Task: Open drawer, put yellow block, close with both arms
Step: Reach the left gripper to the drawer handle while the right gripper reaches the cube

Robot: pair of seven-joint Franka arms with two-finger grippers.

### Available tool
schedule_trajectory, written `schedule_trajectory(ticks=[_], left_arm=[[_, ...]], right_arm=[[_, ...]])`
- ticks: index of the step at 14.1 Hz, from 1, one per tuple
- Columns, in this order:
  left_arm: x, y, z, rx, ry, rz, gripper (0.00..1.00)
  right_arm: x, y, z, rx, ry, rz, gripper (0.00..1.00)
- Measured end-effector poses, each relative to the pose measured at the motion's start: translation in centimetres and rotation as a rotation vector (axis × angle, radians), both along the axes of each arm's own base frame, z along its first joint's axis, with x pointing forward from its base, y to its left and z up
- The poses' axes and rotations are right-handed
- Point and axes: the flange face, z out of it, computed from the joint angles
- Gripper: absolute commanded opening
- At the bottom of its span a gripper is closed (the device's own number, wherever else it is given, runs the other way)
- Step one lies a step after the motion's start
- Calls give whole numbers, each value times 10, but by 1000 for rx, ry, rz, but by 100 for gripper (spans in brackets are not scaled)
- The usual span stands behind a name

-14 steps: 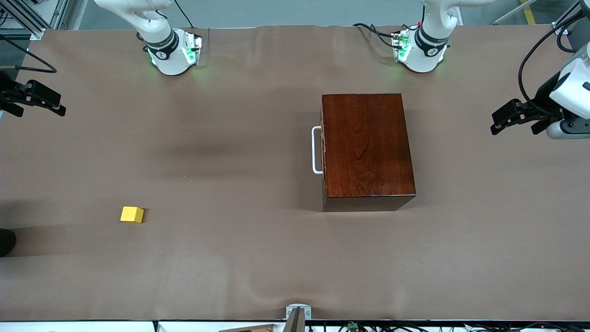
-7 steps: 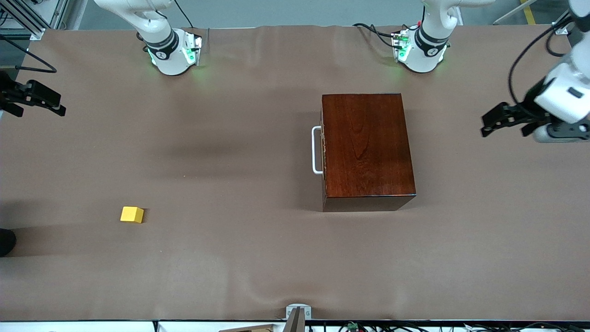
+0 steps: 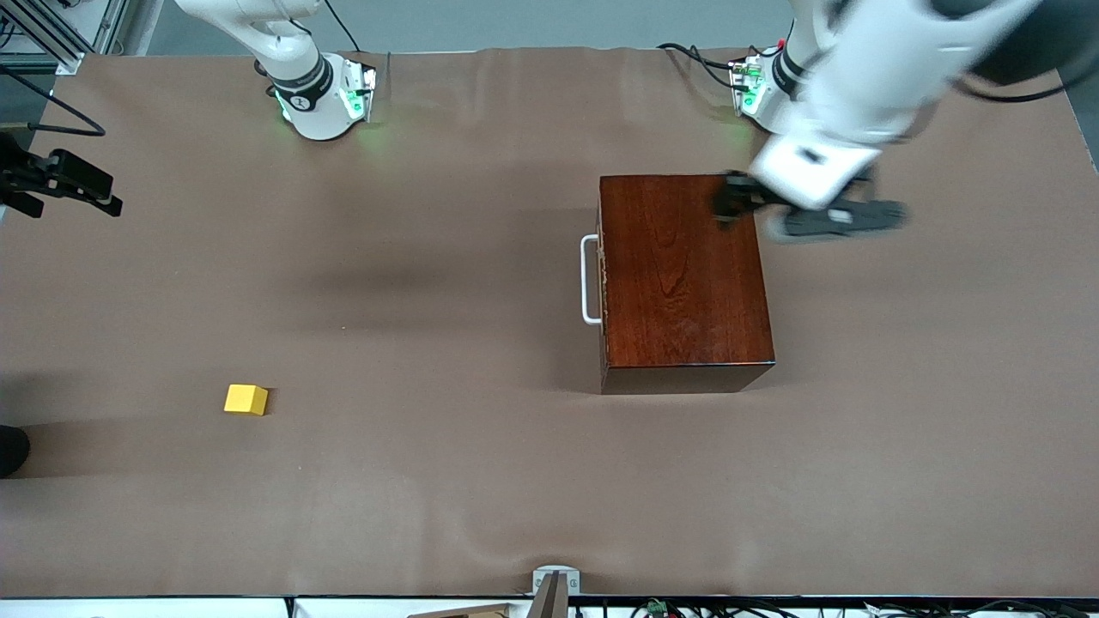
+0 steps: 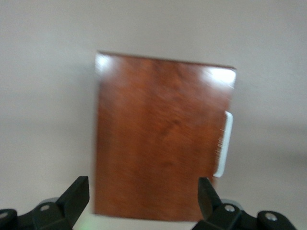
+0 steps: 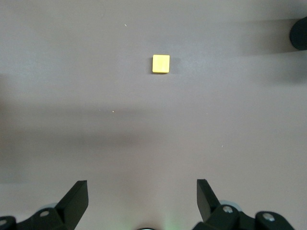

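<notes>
Wood box: you had the glossy dark reddish-brown wooden box [image 3: 684, 279] sitting on the brown table covering [image 3: 429, 481], toward the left arm's end of the table.
Drawer: your drawer [image 3: 602, 279] was fully in; its white U-shaped bar handle [image 3: 588, 280] stuck out of the box face that looks toward the right arm's end.
Yellow block: your small bright yellow cube-like block [image 3: 246, 399] lay bare on the covering, well apart from the box, toward the right arm's end and nearer the front camera than the box.
Left gripper: your left gripper [image 3: 737, 199] was up in the air over the box corner closest to the left arm's base; left wrist view had both black fingers [image 4: 76, 196] spread wide, nothing between them, box and handle [image 4: 223, 144] below.
Right gripper: your right gripper [image 5: 142, 199] waited at the right arm's end of the table, fingers spread and empty, block [image 5: 161, 63] in its wrist view.
</notes>
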Motion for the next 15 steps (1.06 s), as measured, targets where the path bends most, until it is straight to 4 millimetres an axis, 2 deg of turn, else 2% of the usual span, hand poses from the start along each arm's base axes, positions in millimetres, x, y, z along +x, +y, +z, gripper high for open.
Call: schedule_trajectory(ticks=[3,8,10,12,15], left_arm=[[-23,-85,-19,4,35,49,100],[-65,-188,-80,18,78,-47,100],[-77,-215,-104,12,79,-87,100],[-81,-231,-134,23,95,-127,100],[-75,-243,-186,65,103,-166,100]], right_arm=[[10,-2,-14,-1,-12,-2,100],[47,-6,-77,-7,-20,13,100],[63,-7,-102,-9,-20,15,100],[80,-11,-136,-16,-12,11,100],[105,-35,-196,-30,-2,1,100]])
